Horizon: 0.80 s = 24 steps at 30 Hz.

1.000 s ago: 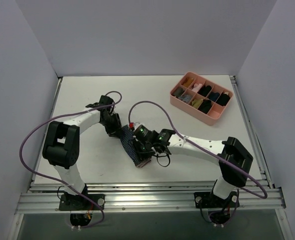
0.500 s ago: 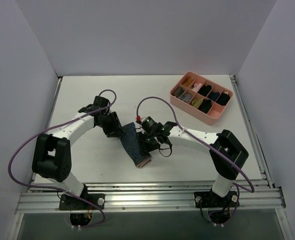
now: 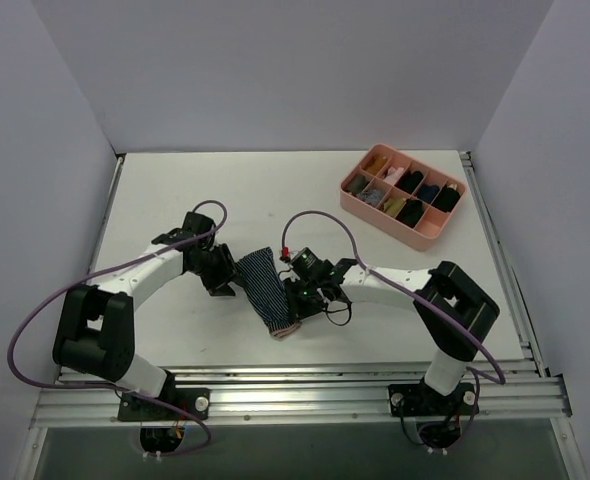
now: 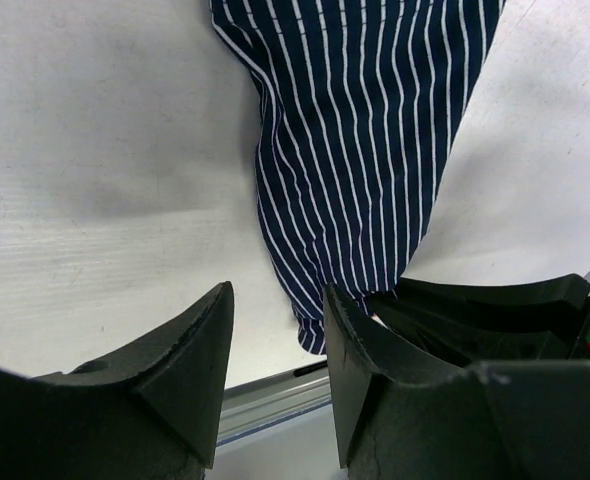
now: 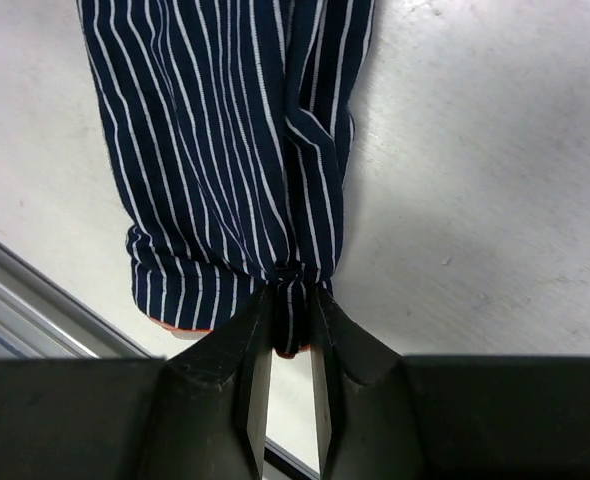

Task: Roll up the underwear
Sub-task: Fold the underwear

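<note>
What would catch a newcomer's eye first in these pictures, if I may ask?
The navy pinstriped underwear, folded into a long strip, lies at the centre of the top view. The right gripper is pinched shut on its edge, while the left gripper stands open beside it. A pink tray of small compartments sits at the far right.

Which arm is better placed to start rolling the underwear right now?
Right. The right pincer is shut on the edge of the underwear, so it could probably turn that edge over. The left pincer is open beside it, holding nothing.
</note>
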Available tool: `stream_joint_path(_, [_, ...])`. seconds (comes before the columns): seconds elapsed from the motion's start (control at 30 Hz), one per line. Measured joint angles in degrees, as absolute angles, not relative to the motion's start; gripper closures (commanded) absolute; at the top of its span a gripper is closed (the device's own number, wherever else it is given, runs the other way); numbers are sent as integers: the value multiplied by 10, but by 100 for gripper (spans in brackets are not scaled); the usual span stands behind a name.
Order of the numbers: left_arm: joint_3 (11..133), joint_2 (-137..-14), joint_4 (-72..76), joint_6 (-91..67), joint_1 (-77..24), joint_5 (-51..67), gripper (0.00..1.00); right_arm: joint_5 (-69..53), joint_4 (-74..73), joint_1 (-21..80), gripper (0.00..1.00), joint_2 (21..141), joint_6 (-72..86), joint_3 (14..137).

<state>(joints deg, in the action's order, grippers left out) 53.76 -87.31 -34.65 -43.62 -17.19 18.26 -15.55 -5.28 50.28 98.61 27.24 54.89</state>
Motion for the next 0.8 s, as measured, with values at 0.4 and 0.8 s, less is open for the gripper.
stream_joint_path(0.4, [581, -962, -333, -415, -161, 178, 50, -185, 12, 503, 82, 940, 294, 472])
stream_joint_path(0.8, [657, -1064, -323, -396, -145, 174, 61, -185, 24, 503, 80, 895, 329, 419])
